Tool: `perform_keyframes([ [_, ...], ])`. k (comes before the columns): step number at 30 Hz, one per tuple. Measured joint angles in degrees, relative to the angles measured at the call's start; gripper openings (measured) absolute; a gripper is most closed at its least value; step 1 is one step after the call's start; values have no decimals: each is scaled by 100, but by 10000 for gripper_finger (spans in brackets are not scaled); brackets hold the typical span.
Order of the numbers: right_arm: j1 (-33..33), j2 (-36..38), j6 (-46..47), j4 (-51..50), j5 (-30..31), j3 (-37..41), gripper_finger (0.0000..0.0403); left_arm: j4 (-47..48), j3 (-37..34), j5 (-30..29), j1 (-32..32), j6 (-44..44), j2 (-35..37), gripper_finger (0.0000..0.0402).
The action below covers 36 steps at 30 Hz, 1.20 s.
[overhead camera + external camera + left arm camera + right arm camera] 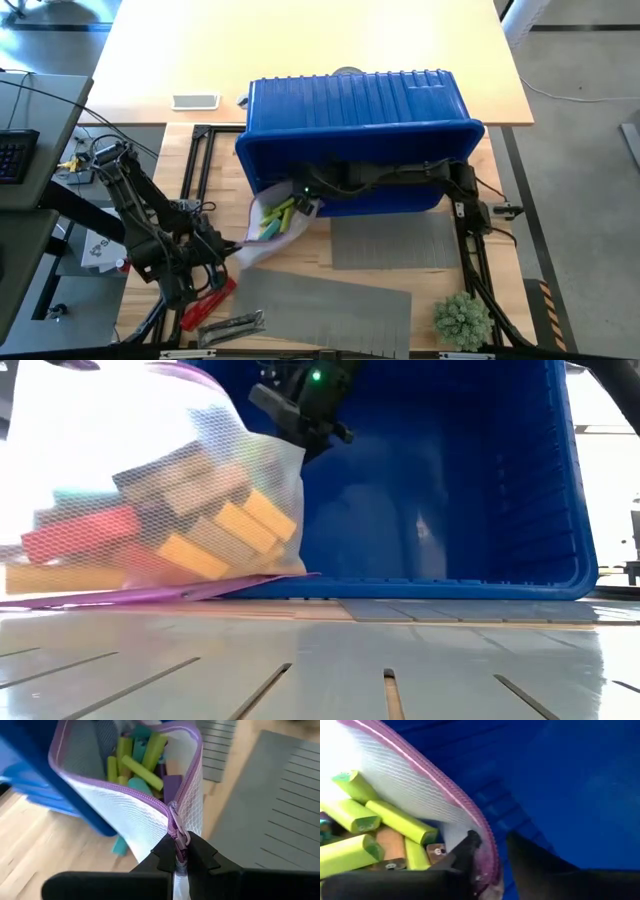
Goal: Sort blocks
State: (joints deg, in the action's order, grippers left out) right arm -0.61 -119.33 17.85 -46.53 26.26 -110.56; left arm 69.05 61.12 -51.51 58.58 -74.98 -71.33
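Observation:
A white mesh bag (280, 218) with a purple zipper rim holds the blocks (142, 762): lime, teal, purple and tan bars. Its open mouth reaches into a blue bin (360, 110) that lies on its side, opening toward the near edge. In the low view the bag's (150, 480) lower edge rests on the table. My left gripper (181, 852) is shut on the bag's near end, to the left of the bin. My right gripper (492, 847) stands open at the bag's mouth inside the bin, one finger inside the bag and one outside. My left gripper pinches the zipper's closed end (175, 822) between its two fingers, where the two purple rims meet. The fingers slant down from the table's near left. The bag stretches away from them toward the bin, its mouth held open. My right gripper straddles the purple rim (487, 852) at the mouth's far end. The inner finger (467, 847) lies against the rim's inside. Blue shows between the rim and the outer finger, so the rim is not pinched.
Two grey slatted mats (390, 240) (320, 305) lie in front of the bin. A red tool (207, 303) and a metal piece (232, 327) lie at the near left, a green tuft (462, 318) at the near right, a white slab (195, 101) at the far left.

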Motion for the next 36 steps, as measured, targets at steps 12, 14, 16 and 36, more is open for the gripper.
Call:
perform_keyframes([
  [12,-401,447,-943,301,-970,2,190,1041,0,134,-3,-1170,0,0],
  [14,-393,588,-1136,340,-1258,2,207,1193,-2,153,-1,-1352,0,0],
  [16,-370,683,-1318,418,-1652,2,221,1335,-2,151,-1,-1495,-2,0],
  [36,1814,324,-3690,1129,-2232,2,231,1339,4,9,3,-1773,21,0],
])
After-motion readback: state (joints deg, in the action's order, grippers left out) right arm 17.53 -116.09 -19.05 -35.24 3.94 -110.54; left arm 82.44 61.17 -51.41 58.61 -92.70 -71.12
